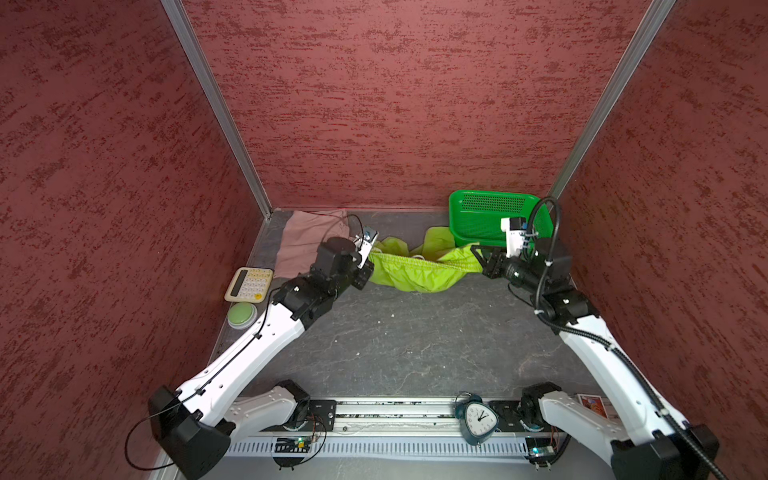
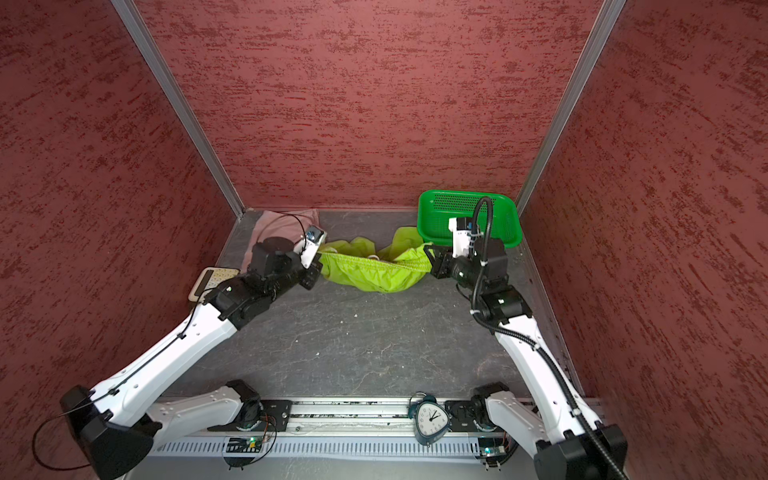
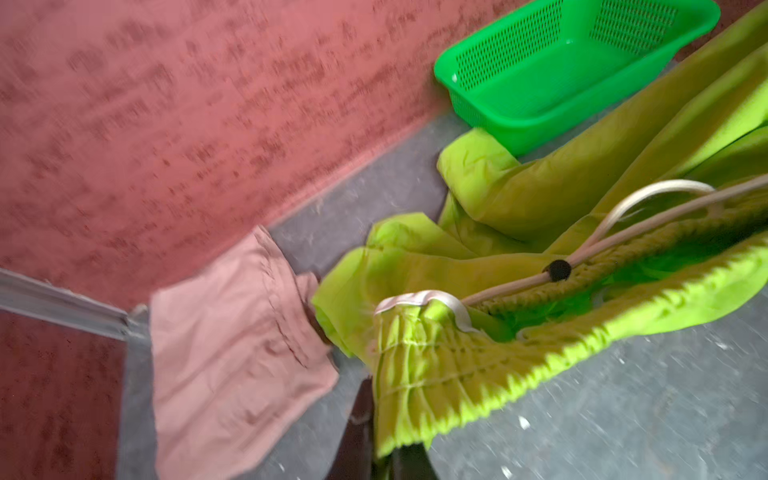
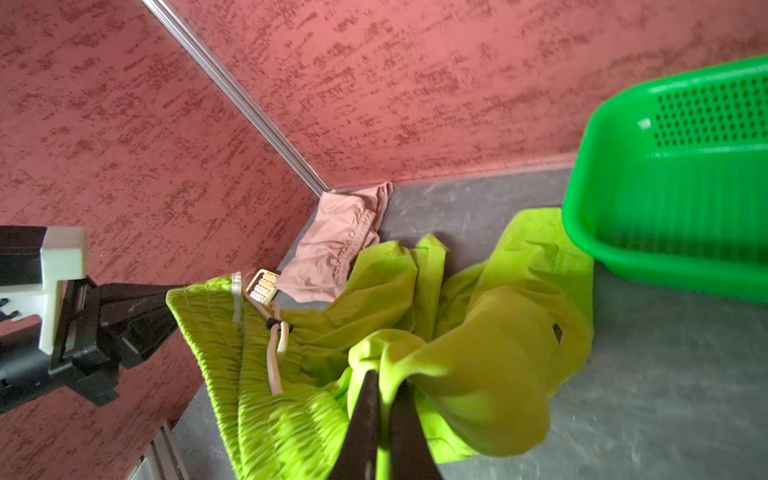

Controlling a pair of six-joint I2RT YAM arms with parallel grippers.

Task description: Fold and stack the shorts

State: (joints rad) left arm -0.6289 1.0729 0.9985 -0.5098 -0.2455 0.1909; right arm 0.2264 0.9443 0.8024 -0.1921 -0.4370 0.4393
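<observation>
Left wrist view: shows the left gripper [image 3: 384, 440] with fingers [image 3: 359, 428] pinched narrow on the gathered waistband of the lime green shorts [image 3: 436, 365]. Blurred, so cannot vouch for how firm the hold is.

Right wrist view: shows the right gripper [image 4: 384, 407] nipping a fold of the same pair, fingers [image 4: 365, 419] nearly together with cloth between them.

In both top views: finds the waistband strung between the two grippers and sagging in the middle, with the legs trailing behind in a loose heap on the counter [image 1: 415, 340]. Puts the lime pair just beside the green basket [image 1: 490, 193], one leg lying up against its near wall. Puts the pink shorts [image 1: 307, 237] well apart from the basket, on the far side of the lime pair from it. Looks flat and folded into a rough rectangle; cannot tell how neatly. Notes also a calculator [image 1: 249, 284], a green button [image 1: 242, 314] and a clock [image 1: 478, 419], all well apart from the basket and no part of the job.

Progress, as a judgement only:
- Done, by the look of it: pink pair folded and parked.
- In hand: lime pair gripped at the waist and spread, not yet laid flat.
- Left: flatten the lime pair on the open counter, fold it, then set it on top of the pink pair.
- Reckoned at somewhere near the halfway mark.
</observation>
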